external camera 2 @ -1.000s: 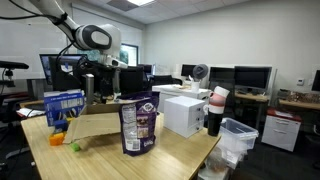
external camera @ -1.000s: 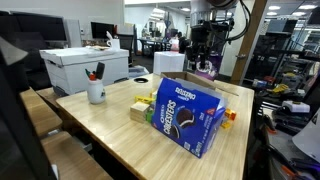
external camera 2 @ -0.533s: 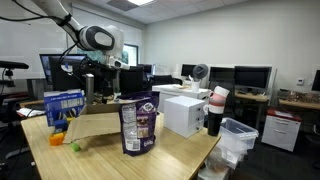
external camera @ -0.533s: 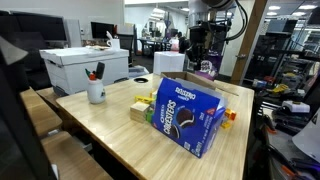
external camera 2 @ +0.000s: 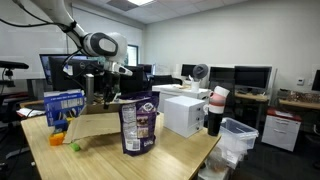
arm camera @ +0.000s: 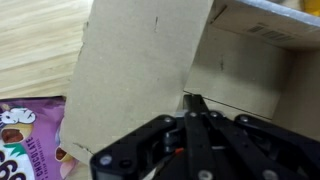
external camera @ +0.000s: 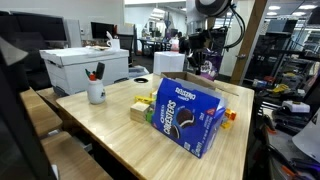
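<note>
Entry, gripper (arm camera: 193,100): my jaws are standing fully shut, the two fingers pressed into one dark point. A second ago they were standing about half open, and they have been closing steadily since. Between them I am seeing nothing, so I am holding nothing. Entry, flap (arm camera: 140,70): this brown cardboard panel is lying directly under me, and my tips are hanging just at its right edge, where it meets the box (arm camera: 255,65). Whether I am touching the card I cannot tell. The box is sitting open on the table (arm camera: 30,40), its inside showing to one side of my tips. Entry, bag (arm camera: 25,135): a purple snack bag is standing just beside the flap. In an exterior view the bag (external camera 2: 138,125) is rising in front of the flat card (external camera 2: 95,126), with me (external camera 2: 97,92) hanging above the far end. Entry, Oreo box (external camera: 188,115): it is standing near the cardboard, apart from me. By my judgement this closing is making no grasp, and I am meeting the flap as one narrow tip.
</note>
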You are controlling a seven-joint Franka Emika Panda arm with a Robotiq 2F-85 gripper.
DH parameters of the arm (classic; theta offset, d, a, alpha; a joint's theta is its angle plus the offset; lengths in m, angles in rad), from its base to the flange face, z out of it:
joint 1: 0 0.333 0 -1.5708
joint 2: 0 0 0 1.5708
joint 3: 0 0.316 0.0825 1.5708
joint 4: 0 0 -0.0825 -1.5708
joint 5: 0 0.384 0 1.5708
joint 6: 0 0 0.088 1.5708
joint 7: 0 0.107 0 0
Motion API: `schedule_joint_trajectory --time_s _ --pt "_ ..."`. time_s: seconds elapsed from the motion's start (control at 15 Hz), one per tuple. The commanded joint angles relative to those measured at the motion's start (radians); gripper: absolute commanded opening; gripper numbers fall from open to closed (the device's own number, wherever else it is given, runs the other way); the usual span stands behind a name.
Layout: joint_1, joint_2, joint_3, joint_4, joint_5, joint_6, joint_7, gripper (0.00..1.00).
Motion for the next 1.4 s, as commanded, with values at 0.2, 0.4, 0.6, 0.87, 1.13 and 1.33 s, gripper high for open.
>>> schedule_joint_trajectory --time_s 0.2,0.4,0.6,0.87,1.13,1.33 --pt "0.003 0.05 -0.015 0.019 -0.108 0.021 -0.027 0.02" --pt "0.007 0.055 -0.019 0.015 -0.162 0.045 -0.009 0.03" --pt "0.019 0.037 -0.011 -0.026 -0.196 0.087 0.024 0.03" --pt "0.054 -0.001 0.012 -0.102 -0.215 0.14 0.096 0.03" --pt "0.096 -0.029 0.038 -0.155 -0.262 0.187 0.196 0.03" --pt "0.124 -0.041 0.062 -0.181 -0.312 0.208 0.288 0.03"
